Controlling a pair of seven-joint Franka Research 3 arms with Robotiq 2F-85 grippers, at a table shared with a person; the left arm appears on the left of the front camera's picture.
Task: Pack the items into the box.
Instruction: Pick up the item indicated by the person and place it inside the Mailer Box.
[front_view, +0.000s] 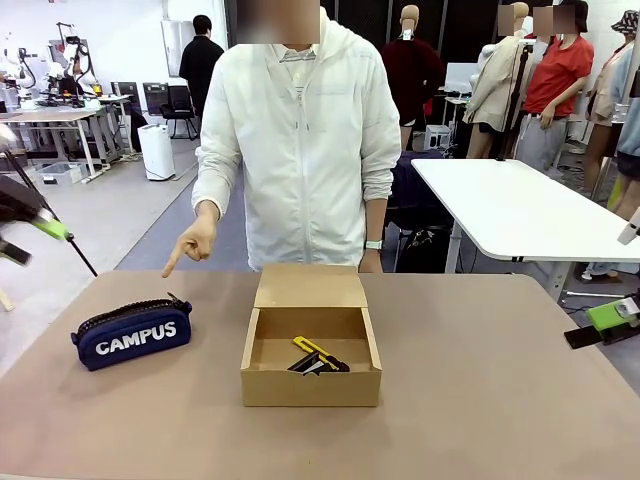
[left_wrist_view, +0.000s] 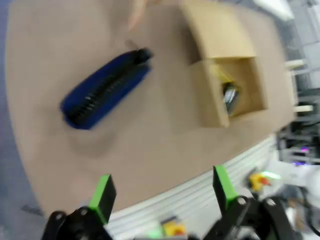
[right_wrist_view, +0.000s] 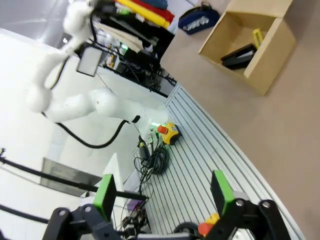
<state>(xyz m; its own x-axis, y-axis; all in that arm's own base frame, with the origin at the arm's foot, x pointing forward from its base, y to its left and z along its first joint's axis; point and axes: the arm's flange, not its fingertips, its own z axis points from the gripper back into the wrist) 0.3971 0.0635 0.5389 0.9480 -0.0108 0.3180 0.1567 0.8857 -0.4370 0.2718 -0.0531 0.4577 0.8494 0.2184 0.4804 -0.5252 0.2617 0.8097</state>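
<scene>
The cardboard box (front_view: 310, 385) sat open on the table, with the yellow utility knife (front_view: 314, 350) and what looked like the black stapler (front_view: 322, 366) inside. Left of the box lay the navy CAMPUS pouch (front_view: 133, 335), a person's hand (front_view: 195, 243) pointing down at it. The left gripper (left_wrist_view: 162, 182) and right gripper (right_wrist_view: 164, 186) hung released, holding nothing, well clear of the box.

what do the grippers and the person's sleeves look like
Both the left gripper and right gripper have black jointed fingers tipped with flat bright-green pads. The left arm is smooth white with a black cable trailing. The person wears a white zip jacket with long sleeves and a pale wristband.
</scene>
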